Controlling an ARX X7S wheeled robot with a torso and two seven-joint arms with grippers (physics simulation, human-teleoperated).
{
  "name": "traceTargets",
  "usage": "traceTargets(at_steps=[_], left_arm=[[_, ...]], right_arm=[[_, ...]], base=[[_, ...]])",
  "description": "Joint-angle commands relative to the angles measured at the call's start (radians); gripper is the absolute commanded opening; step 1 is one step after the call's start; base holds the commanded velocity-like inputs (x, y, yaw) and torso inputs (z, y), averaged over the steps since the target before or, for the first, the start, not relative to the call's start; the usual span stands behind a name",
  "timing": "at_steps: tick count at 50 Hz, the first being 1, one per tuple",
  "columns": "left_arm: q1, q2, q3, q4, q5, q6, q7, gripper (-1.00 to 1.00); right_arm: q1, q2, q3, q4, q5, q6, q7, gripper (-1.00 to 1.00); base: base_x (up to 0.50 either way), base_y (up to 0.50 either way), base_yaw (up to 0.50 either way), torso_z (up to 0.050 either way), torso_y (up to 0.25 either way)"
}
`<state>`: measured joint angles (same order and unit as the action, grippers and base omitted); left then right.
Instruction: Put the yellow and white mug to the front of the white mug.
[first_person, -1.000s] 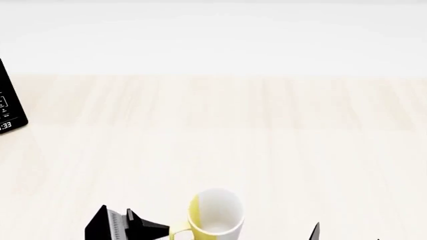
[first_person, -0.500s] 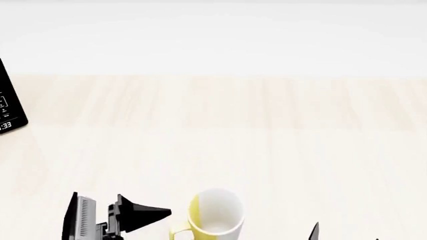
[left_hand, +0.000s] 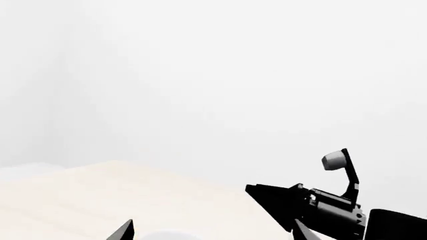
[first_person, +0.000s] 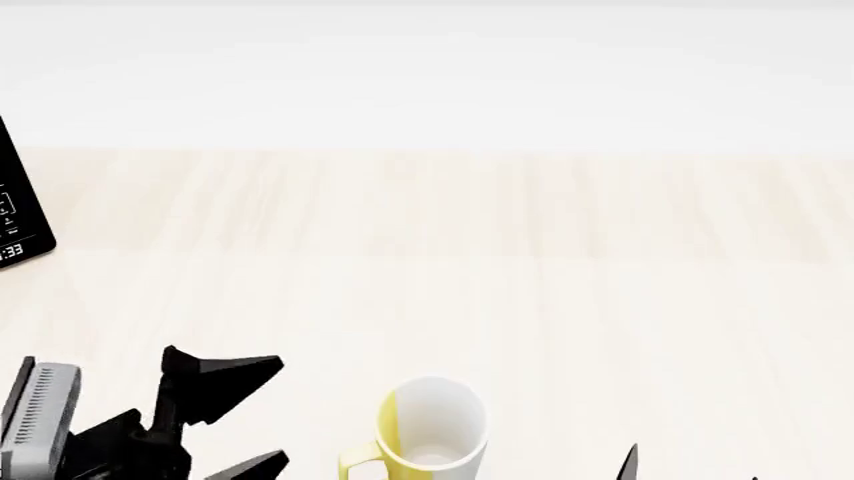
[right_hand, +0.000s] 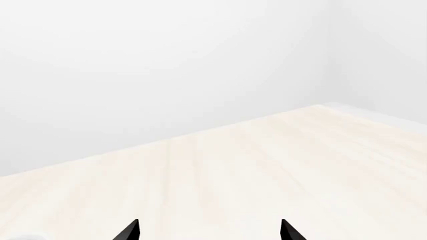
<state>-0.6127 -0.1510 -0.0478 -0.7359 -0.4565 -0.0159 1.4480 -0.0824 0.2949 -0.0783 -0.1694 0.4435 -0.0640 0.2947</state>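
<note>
Our left pincer (first_person: 247, 415) hangs wide and empty at nine o'clock of the yellow and white mug (first_person: 430, 428), ungrasped on the bench (first_person: 534, 300); right pincer (right_hand: 209, 231) wide; no white mug visible.

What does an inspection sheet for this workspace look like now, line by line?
Surface: pale wooden table, bare over most of its area.
Job's things: yellow and white mug upright at the near edge of the head view, handle toward the left arm; the white mug is in no view.
Clutter: black device with a display at the far left edge, cut off by the frame.
Grippers: left claw open, beside the mug, apart from it; right claw open, holding nothing, only its fingertips show.
Cables: nothing seen.
Surroundings: plain white wall behind the table.
</note>
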Motion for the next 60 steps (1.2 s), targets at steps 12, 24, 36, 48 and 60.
traceTargets(at_steps=[12, 24, 36, 48, 60], left_arm=[[0.209, -0.008, -0.099, 0.360, -0.113, -0.028, -0.133, 1.00], [0.404, 0.101, -0.255, 0.594, -0.187, 0.061, -0.430, 1.00], [0.507, 0.146, -0.193, 0.652, -0.200, 0.282, -0.711, 1.00], [0.609, 0.129, -0.067, 0.750, -0.194, 0.536, -0.976, 1.00], [0.703, 0.128, -0.011, 0.806, -0.145, 0.786, -1.179, 1.00]], right_arm=[[-0.003, 0.005, -0.004, -0.003, 0.003, -0.005, 0.007, 1.00], [-0.005, 0.008, -0.009, -0.008, 0.001, -0.008, 0.011, 1.00], [-0.006, 0.011, -0.012, -0.010, 0.002, -0.009, 0.014, 1.00], [-0.008, 0.013, -0.020, -0.019, 0.002, -0.011, 0.016, 1.00], [-0.022, 0.006, -0.024, -0.032, -0.047, -0.071, 0.024, 1.00]], base=[[0.00, 0.00, 0.00, 0.000, 0.000], [0.00, 0.00, 0.00, 0.000, 0.000], [0.00, 0.00, 0.00, 0.000, 0.000], [0.00, 0.00, 0.00, 0.000, 0.000], [0.00, 0.00, 0.00, 0.000, 0.000]])
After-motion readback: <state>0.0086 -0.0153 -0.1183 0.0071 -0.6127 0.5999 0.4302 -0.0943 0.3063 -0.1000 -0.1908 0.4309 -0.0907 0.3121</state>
